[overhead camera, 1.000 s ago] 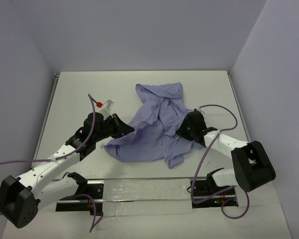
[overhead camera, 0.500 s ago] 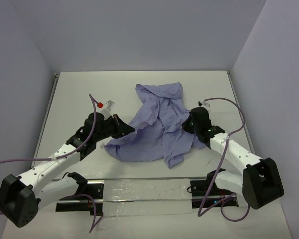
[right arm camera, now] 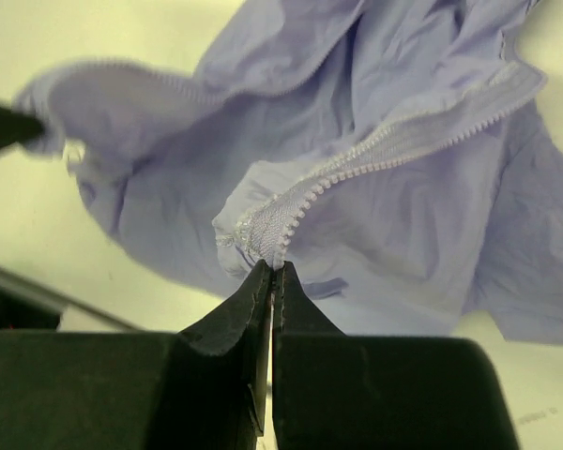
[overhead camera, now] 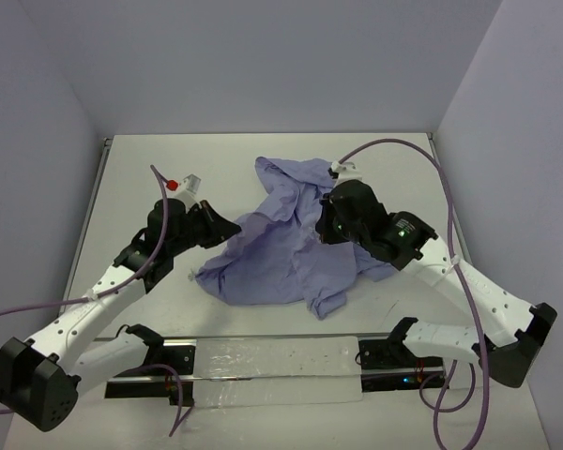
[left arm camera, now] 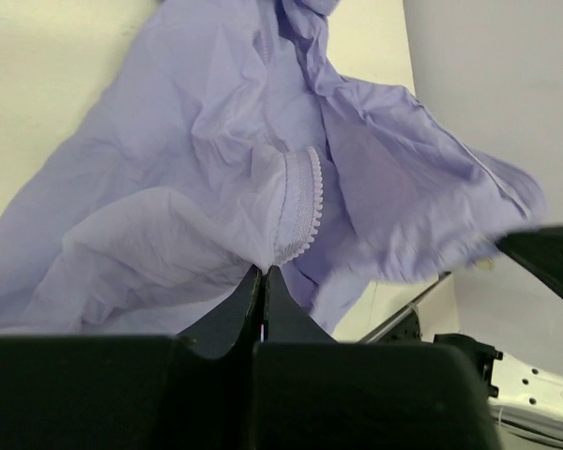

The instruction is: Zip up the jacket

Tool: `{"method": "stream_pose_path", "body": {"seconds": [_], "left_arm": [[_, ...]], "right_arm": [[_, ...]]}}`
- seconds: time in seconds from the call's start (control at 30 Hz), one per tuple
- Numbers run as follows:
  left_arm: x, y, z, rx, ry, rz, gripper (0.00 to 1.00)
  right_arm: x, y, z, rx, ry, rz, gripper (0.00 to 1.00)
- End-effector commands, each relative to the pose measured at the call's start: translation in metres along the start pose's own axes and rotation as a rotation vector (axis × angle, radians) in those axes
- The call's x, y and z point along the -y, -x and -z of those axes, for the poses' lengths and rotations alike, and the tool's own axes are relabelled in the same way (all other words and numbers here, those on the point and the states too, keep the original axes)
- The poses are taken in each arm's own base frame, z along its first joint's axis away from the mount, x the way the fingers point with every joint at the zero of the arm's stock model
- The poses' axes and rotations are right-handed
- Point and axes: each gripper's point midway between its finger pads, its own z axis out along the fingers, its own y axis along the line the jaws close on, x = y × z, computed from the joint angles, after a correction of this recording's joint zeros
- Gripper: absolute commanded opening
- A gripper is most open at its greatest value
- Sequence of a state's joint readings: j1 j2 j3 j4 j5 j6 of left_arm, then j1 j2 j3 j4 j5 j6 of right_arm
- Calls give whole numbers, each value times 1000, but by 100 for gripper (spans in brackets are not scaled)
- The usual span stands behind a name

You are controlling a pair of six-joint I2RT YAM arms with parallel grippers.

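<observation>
The lavender jacket [overhead camera: 281, 246] lies crumpled in the middle of the table, partly lifted between both arms. My left gripper [overhead camera: 233, 228] is shut on the jacket's left edge; in the left wrist view [left arm camera: 264, 269] its tips pinch the fabric by a strip of white zipper teeth [left arm camera: 305, 202]. My right gripper [overhead camera: 323, 225] is shut on the jacket from the right; in the right wrist view [right arm camera: 273, 266] its tips pinch the end of a zipper tape [right arm camera: 357, 169] whose teeth run up to the right. No slider shows.
The white table [overhead camera: 141, 178] is walled on three sides. A metal rail with a clear strip [overhead camera: 272, 361] runs along the near edge between the arm bases. Purple cables [overhead camera: 403, 145] loop above the right arm.
</observation>
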State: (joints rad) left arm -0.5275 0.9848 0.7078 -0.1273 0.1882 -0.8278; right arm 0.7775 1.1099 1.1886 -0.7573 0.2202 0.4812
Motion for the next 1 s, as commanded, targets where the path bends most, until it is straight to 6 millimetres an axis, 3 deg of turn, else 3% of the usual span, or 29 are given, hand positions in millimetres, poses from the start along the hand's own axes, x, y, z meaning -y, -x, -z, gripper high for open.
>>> {"method": "stream_pose_path", "body": {"seconds": [0.0,0.13,0.23,0.27,0.3,0.33,0.37,0.4,0.43,0.53,0.57,0.63,0.67,0.73,0.77,0.8,0.83,0.87,0.97], "left_arm": [[4,24,9,63,28,-23,0],[-10,29,7,64,114,-23,0],[-15,27,6,58,137,-11,0],[-16,27,5,58,143,-3,0],[-19,26,5,57,153,2,0],[-22,26,5,62,171,6,0],[-27,28,6,74,195,18,0],[-30,29,7,79,207,24,0],[-34,28,8,78,229,33,0],[-41,37,18,152,270,62,0],[-41,37,20,162,265,64,0],[-41,38,21,176,254,64,0],[-41,40,21,184,253,65,0],[-43,39,19,177,261,62,0],[-41,40,18,174,258,59,0],[-44,39,17,165,268,59,0],[-43,39,16,161,265,59,0],[-42,38,15,154,260,57,0],[-41,38,14,154,244,61,0]], "right_arm": [[10,-36,11,-176,-58,147,0],[-6,-68,-25,-324,-3,263,0],[-41,-59,-60,-357,49,337,0],[-64,-39,-62,-314,107,358,0],[-77,-31,-69,-310,123,367,0],[-102,-21,-80,-307,176,385,5],[-114,-26,-95,-341,195,400,14],[-126,-26,-99,-351,226,408,34],[-140,-22,-94,-344,254,423,48],[-143,-22,-88,-314,237,439,66],[-134,-33,-92,-320,221,432,67],[-118,-35,-86,-293,203,397,68],[-97,-21,-73,-237,188,329,68],[-64,-16,-68,-188,135,215,68],[-39,-33,-75,-203,87,169,68],[-9,-23,-70,-156,40,90,69],[1,-36,-75,-175,21,65,69],[32,-41,-74,-153,-45,-11,70],[91,-51,-69,-99,-176,-134,88]]}}
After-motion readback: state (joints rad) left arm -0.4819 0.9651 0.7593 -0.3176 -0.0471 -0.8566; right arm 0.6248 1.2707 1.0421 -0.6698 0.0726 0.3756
